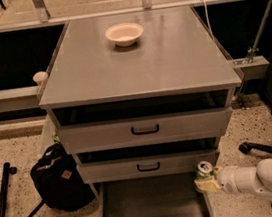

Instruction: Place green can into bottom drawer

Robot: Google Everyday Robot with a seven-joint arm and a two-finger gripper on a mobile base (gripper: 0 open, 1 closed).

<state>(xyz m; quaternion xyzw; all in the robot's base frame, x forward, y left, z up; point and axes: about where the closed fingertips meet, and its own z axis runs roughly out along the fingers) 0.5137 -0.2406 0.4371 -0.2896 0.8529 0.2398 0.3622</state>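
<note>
The green can (203, 170) has a mottled green print and a silver top, and stands upright in my gripper (205, 182) at the lower right. My white arm reaches in from the right edge. The can hangs just over the right rim of the bottom drawer (152, 204), a pulled-out grey tray with a flat floor below the two upper drawers. My gripper is shut on the can's lower body.
A pale bowl (124, 34) sits on the grey cabinet top (135, 65). Two upper drawers with black handles (145, 129) sit above the tray. A black backpack (60, 179) lies on the floor to the left, and a chair base (263, 148) to the right.
</note>
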